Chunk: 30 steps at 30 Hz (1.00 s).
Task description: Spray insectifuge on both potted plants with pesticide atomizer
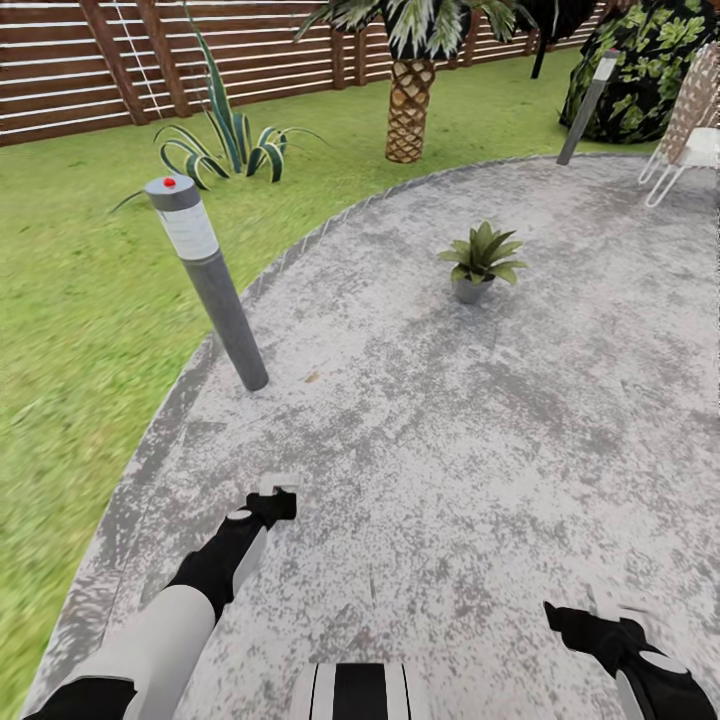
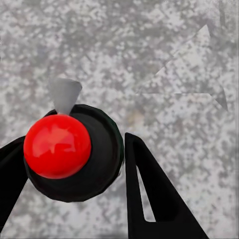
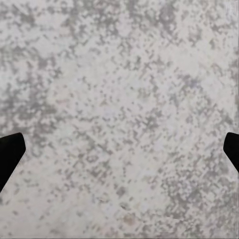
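Paving underfoot, mottled grey: standing on the patio [image 1: 520,400] of the garden, looking forward and down over both arms.

Pinching the pesticide atomizer [image 2: 74,154] with the left end effector [image 1: 268,503] at near left, low over the paving. Gripping the dark bottle body between the two black fingers [image 2: 149,189], one on each side and touching it (as the left wrist view is showing). Looking straight down on the red neck, with the pale grey trigger spray head pointing away from the wrist. Not showing clearly in the head view.

Holding the right end effector [image 1: 600,615] spread wide at near right, with nothing between the fingers but bare paving; seeing just the two black tips [image 3: 10,154] at opposite edges of the right wrist view.

Facing one of the potted plants [image 1: 482,262], a green rosette in a little grey pot, sitting upright on the patio farther out and slightly right of centre, well apart from both end effectors.

Passing a grey bollard lamp [image 1: 205,280] with a red dot on top, leaning at the patio's left edge beside the lawn [image 1: 80,300]. Seeing a second bollard lamp [image 1: 590,105] at far right, near a white chair [image 1: 690,130] and a dark leafy bush [image 1: 650,60].

Bordering the far side: a striped agave clump [image 1: 225,140] in the grass, a scaly palm trunk [image 1: 410,100], and a brown slatted fence [image 1: 150,50] behind them.
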{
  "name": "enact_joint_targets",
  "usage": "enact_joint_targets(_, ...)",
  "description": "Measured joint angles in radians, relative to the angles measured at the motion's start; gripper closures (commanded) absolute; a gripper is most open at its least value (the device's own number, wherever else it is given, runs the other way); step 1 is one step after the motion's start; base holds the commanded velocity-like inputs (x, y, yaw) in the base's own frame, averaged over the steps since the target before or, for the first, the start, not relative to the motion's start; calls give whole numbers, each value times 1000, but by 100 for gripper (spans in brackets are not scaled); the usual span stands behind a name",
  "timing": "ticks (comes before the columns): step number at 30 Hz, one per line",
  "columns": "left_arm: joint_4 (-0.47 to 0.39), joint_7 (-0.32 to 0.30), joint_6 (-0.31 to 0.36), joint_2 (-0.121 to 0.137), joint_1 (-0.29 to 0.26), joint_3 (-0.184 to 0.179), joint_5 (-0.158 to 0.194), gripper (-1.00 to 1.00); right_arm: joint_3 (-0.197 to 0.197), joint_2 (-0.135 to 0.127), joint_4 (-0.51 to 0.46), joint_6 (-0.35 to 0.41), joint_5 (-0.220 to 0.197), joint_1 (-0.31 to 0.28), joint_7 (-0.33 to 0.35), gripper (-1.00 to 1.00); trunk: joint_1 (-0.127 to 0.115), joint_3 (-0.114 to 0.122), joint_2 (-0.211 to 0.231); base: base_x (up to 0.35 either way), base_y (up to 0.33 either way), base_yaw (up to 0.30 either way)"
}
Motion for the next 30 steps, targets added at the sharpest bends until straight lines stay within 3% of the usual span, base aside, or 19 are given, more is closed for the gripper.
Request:
enact_joint_targets(7, 0, -3, 5, 0, 0, 1, 0, 100, 6, 0, 0, 0, 0, 0, 0, -100, -3, 27, 2, 0, 0, 0)
enact_joint_targets(17, 0, -3, 6, 0, 0, 1, 0, 100, 7, -1, 0, 1, 0, 0, 0, -100, -41, 58, 71, 0, 0, 0)
enact_joint_targets(30, 0, -3, 56, 2, 0, 4, 1, 100, 6, 0, 0, 3, 0, 0, 0, -100, -91, 99, 162, 0, 0, 0)
